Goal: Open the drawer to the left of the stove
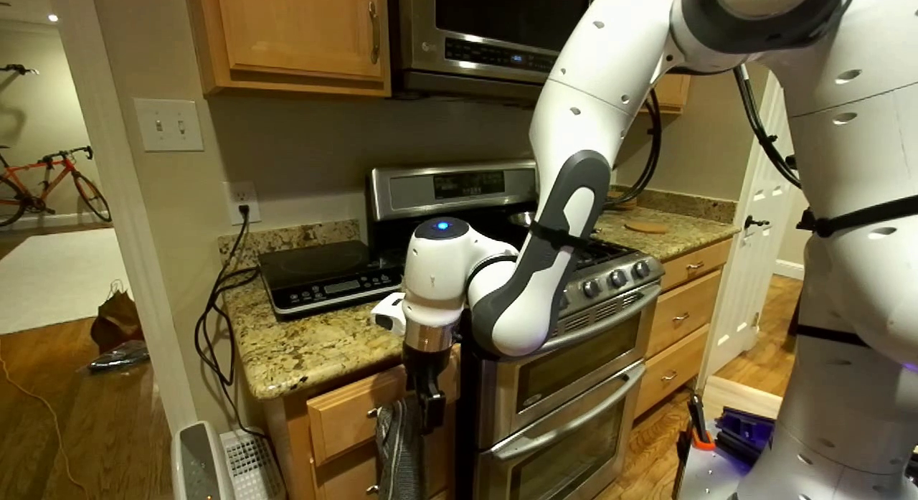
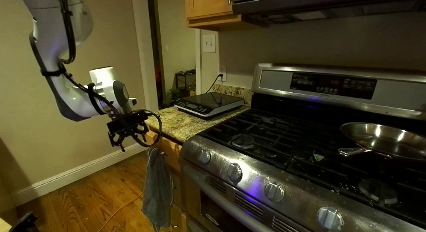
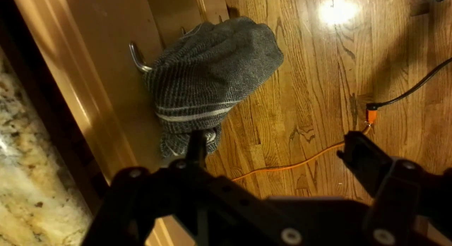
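One white, jointed robot arm (image 1: 617,91) with dark grey covers is standing at the near right, its forearm sloping down to the left. At its end, a black, two-fingered metal gripper (image 3: 275,147) is pointing downward, its jaws standing wide apart and holding nothing. Honey-brown wooden floor (image 3: 310,87) is showing below, with a thin orange cord (image 3: 289,166) lying across it. Near the gripper, a dark grey knitted towel (image 3: 215,76) with white stripes is hanging over a curved silver metal handle (image 3: 137,59). That handle is projecting from the front of the shallow, honey-coloured oak drawer (image 1: 341,422), which is sitting beneath a mottled tan granite countertop (image 1: 308,349). The gripper is hanging apart from the handle. A dark gap is showing above the drawer front; how far out the drawer is standing, if at all, I cannot tell. On the countertop, a flat, black portable cooktop (image 2: 209,104) is resting. Just right of the drawer, a broad stainless steel double-oven stove (image 1: 566,385) is standing, and a shiny, round metal frying pan (image 2: 386,138) is resting on top of it. Above the stove, a steel-and-black microwave (image 1: 495,44) is hanging. At the far left, a red bicycle (image 1: 54,181) is standing upright.
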Available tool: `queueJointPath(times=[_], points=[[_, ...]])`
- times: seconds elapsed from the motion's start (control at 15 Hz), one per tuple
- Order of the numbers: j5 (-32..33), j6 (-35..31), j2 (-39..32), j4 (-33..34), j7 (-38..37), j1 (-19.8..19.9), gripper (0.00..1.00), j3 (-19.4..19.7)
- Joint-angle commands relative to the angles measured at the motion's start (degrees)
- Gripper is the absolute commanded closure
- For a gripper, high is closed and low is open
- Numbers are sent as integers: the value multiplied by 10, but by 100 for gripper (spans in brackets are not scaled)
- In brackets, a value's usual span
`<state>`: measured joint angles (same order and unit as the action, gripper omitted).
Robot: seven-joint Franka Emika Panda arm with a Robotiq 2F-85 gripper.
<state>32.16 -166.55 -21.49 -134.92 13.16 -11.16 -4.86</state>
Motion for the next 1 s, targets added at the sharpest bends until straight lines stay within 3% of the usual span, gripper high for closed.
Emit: queueJointPath(times=[0.0,0.47,0.93], points=[[78,-7,-18,21,-63,-62,0,58],[205,15,-63,67,-205,-172,0,154],[228,14,-117,104,-237,-203,0,202]])
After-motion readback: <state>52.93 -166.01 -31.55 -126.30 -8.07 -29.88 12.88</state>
